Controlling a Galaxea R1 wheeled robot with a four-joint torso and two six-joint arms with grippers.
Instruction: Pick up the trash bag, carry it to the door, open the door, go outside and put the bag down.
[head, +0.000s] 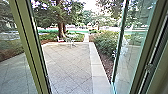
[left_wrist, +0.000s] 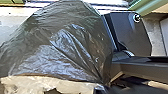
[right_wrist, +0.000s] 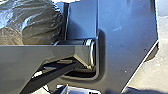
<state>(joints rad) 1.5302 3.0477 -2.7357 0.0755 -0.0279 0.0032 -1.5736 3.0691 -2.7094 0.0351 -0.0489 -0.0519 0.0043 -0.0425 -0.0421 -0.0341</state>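
Left pincer (left_wrist: 100, 88), open or closed unclear; trash bag (left_wrist: 67, 47) tapering toward it.

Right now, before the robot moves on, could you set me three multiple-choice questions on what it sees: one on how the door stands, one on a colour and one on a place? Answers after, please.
1. How does the glass door stand?
A) Fully shut
B) Open
C) Lying flat on the ground

2. What colour is the trash bag?
A) Bright red
B) White
C) Black

3. Where is the pale outdoor furniture?
A) Towards the far end of the paved yard
B) Hard up against the glass door
C) Up in a tree

Answers:
1. B: the glass door stands angled at the right of the head view, with a clear gap beside it.
2. C: its crinkled plastic looks black, with pale shine, in both wrist views.
3. A: the paving runs from the doorway out towards it.
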